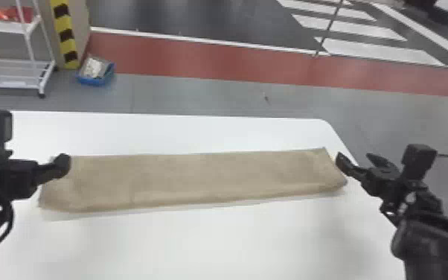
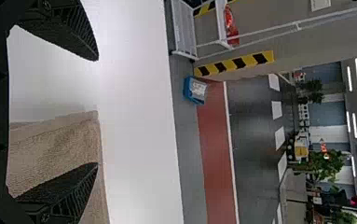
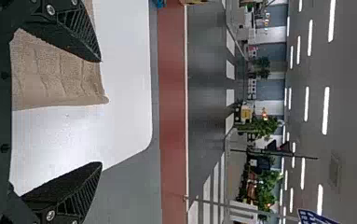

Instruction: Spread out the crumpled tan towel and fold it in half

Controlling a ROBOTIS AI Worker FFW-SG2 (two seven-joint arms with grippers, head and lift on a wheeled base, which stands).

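- Have a towel (image 1: 197, 178) laid out on the desk (image 1: 216, 242) as a long, narrow band, running left to right, wrinkled lightly, far edge nearly straight, right end slanting outward toward the near side.
- Find the left hand (image 1: 62, 164) at the towel's left end, by the far corner. Released, with nothing between its fingers. Cannot tell from the head view whether touching cloth.
- In the left wrist view, see the left hand (image 2: 97, 112) spread wide, one finger across the towel, the other against bare desk.
- Find the right hand (image 1: 353, 155) just beside the towel's right end. Also released, gripping nothing.
- In the right wrist view, see the right hand (image 3: 101, 112) spread wide, one finger overlapping the towel, an end of the cloth showing in the gap.
- Beyond the desk, on the floor, note a blue box (image 1: 95, 80) near a white rack (image 1: 7, 82).
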